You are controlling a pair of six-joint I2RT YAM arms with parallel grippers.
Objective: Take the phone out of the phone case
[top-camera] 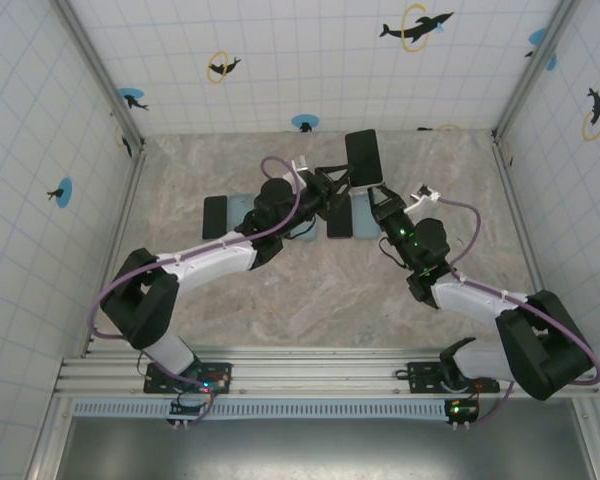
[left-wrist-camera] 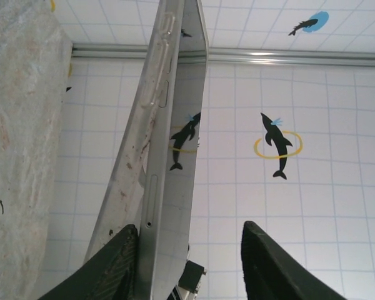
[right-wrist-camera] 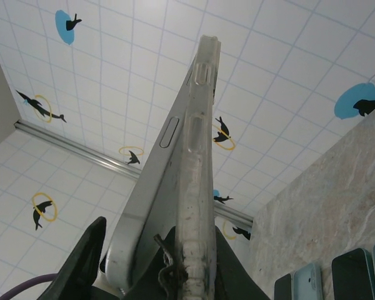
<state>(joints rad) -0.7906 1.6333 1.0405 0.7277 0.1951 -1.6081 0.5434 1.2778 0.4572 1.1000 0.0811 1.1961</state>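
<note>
Phone [right-wrist-camera: 155,172]; scuffed clear case [right-wrist-camera: 197,162] — partly parted

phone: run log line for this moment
phone: lifted, partly out of phone case | right gripper: shut on phone case | left gripper: open, touching phone

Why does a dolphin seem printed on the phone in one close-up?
Left wrist view: the glossy screen of the phone mirrors the wall's dolphin sticker. Right wrist view: the clear case looks cloudy and smudged, though in sharp focus. Top view: even light, hardly any shadow.
</note>
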